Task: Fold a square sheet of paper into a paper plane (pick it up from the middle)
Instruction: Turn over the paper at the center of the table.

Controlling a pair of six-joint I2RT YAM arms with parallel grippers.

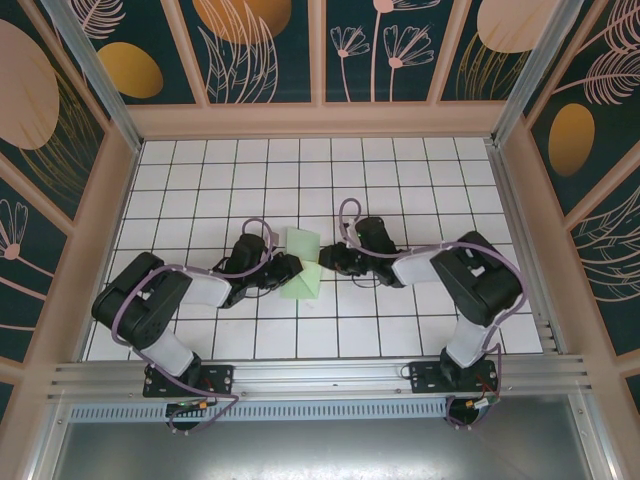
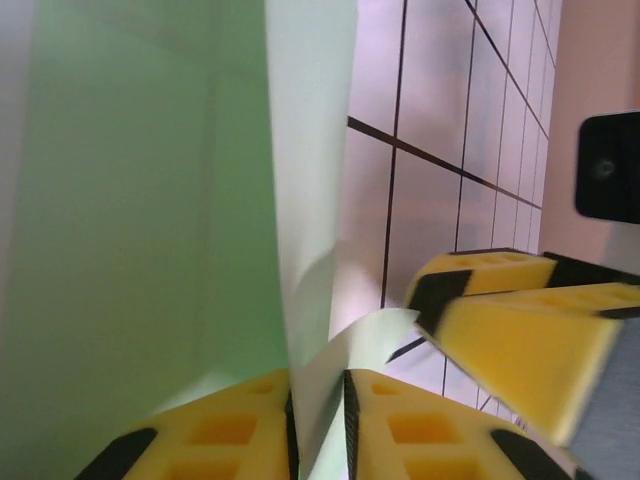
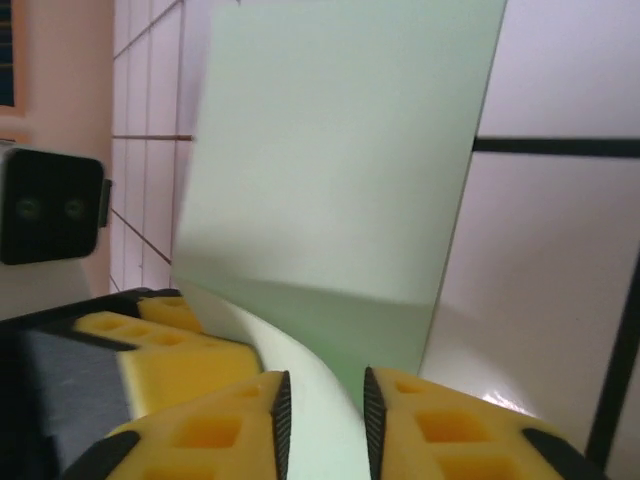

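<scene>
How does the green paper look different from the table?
The paper is pale green and plain; the table is white with dark grid lines. The paper is bent and lifted, with the left gripper closing on it and the right gripper open; the table lies flat. The paper is far smaller than the table. Both have straight edges.

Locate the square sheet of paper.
Top view, centre of the table: the square sheet of paper is at the closing left fingers and the open right fingers, between both arms.

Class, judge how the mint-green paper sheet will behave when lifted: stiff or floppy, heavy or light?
Probably floppy: the sheet curls near the right gripper. Likely very light: small pinches should be enough to hold it raised.
</scene>
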